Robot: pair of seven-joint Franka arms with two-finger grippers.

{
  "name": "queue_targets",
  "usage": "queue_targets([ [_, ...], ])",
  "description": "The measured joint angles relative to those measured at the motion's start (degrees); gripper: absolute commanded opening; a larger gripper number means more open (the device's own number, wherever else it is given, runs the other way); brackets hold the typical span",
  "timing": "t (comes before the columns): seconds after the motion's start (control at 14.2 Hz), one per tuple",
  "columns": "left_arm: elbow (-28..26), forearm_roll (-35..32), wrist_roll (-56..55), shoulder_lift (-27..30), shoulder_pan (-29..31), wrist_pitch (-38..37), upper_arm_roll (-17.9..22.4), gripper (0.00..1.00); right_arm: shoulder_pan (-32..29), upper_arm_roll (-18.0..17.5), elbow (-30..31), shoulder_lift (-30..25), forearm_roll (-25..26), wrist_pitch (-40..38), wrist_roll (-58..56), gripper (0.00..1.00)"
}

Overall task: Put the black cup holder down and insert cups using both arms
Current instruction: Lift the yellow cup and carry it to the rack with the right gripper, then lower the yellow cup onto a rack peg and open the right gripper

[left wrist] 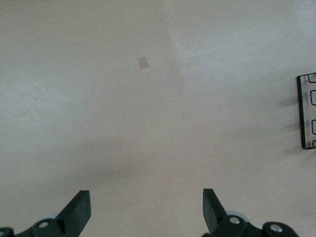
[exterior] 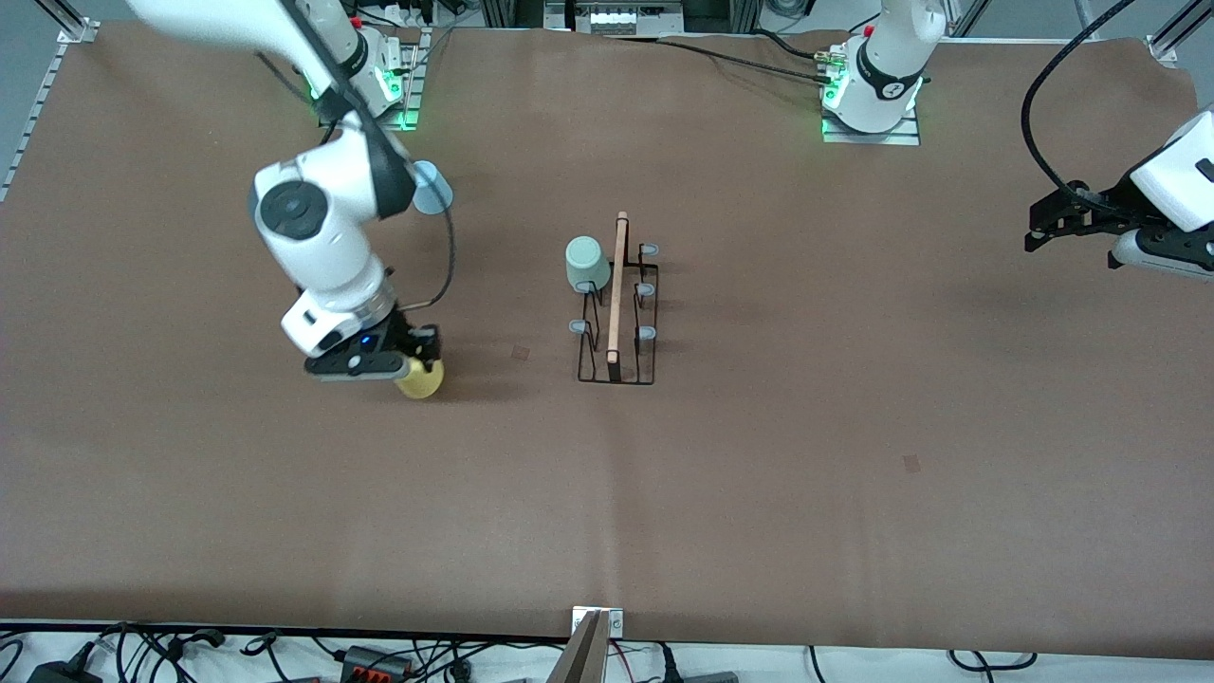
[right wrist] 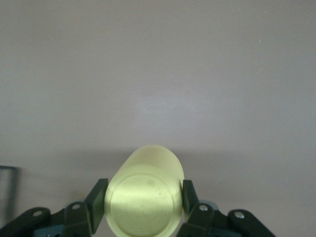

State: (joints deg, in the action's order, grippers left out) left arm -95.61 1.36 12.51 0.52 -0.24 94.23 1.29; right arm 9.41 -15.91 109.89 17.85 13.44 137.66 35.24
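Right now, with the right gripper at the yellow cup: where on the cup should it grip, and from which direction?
Grip the side wall of the yellow cup, fingers on two facing sides, coming from above. Its flat base faces the wrist camera and the right gripper already straddles it, fingers against the wall. The left gripper waits open over bare table.

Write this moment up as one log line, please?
right gripper: shut on yellow cup | left gripper: open, waiting | green cup: on rack
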Motion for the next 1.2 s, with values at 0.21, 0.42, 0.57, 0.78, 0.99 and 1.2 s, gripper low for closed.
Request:
queue_targets([
  [0.21,0.00,0.00,0.00,0.00,0.00,0.00,-0.01,1.00,7.13,-1.65,-4.00,-1.52,-0.10,-2.77,18.16,0.00],
  [0.42,0.00,0.00,0.00,0.00,-0.01,0.00,-0.01,1.00,12.09,-2.03,-7.48,0.35,-0.10,-2.76,28.92,0.00],
  [0.57,0.00,0.00,0.00,0.00,-0.01,0.00,-0.02,1.00,12.93,-2.03,-9.38,1.61,-0.10,-2.76,30.95,0.00],
  [0.78,0.00,0.00,0.00,0.00,-0.01,0.00,-0.02,1.00,14.02,-2.07,-10.88,3.79,-0.11,-2.45,32.67,0.00],
  [0.99,0.00,0.00,0.00,0.00,-0.01,0.00,-0.02,1.00,14.86,-2.13,-11.15,5.03,-0.11,-2.02,33.71,0.00],
  [1.2,0.00,0.00,0.00,0.00,-0.01,0.00,-0.02,1.00,14.96,-2.65,-11.17,5.26,-0.11,-2.01,33.95,0.00],
])
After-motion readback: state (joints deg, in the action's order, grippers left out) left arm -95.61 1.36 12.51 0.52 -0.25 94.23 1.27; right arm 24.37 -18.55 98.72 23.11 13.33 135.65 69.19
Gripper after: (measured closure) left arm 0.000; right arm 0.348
